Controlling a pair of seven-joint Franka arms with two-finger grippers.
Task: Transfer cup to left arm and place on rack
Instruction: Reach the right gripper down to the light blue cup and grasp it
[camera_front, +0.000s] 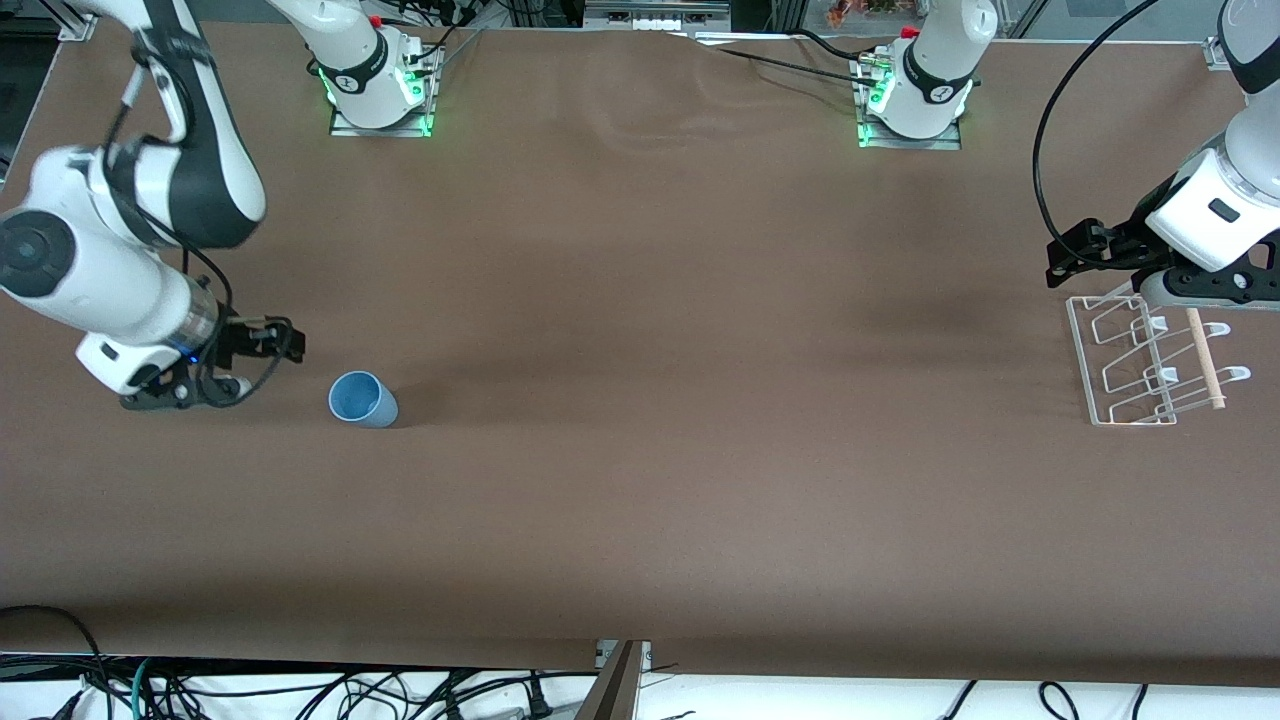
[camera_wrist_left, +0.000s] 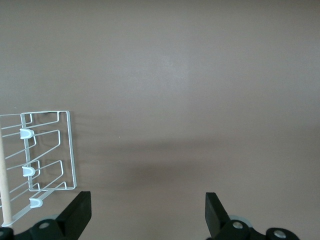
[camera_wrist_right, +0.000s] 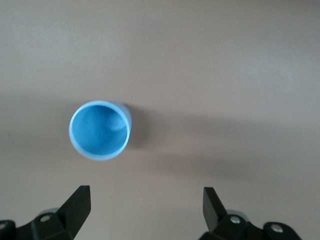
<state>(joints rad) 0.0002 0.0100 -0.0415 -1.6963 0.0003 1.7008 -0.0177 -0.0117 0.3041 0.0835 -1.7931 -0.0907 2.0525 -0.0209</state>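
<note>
The light-blue cup (camera_front: 362, 400) stands upright on the brown table near the right arm's end, its mouth up; it also shows in the right wrist view (camera_wrist_right: 100, 130). My right gripper (camera_front: 190, 397) is open and empty, high over the table beside the cup, a short gap away; its own view (camera_wrist_right: 145, 202) shows bare table between the fingers. The wire rack (camera_front: 1145, 362) with its wooden dowel (camera_front: 1205, 360) lies at the left arm's end. My left gripper (camera_front: 1200, 285) is open and empty over the rack's end that lies farther from the front camera (camera_wrist_left: 147, 207).
The rack (camera_wrist_left: 50, 152) and dowel (camera_wrist_left: 4, 185) show at the edge of the left wrist view. Both arm bases (camera_front: 375, 75) (camera_front: 915, 90) stand along the table's back edge. A black cable (camera_front: 1045, 160) loops near the left arm.
</note>
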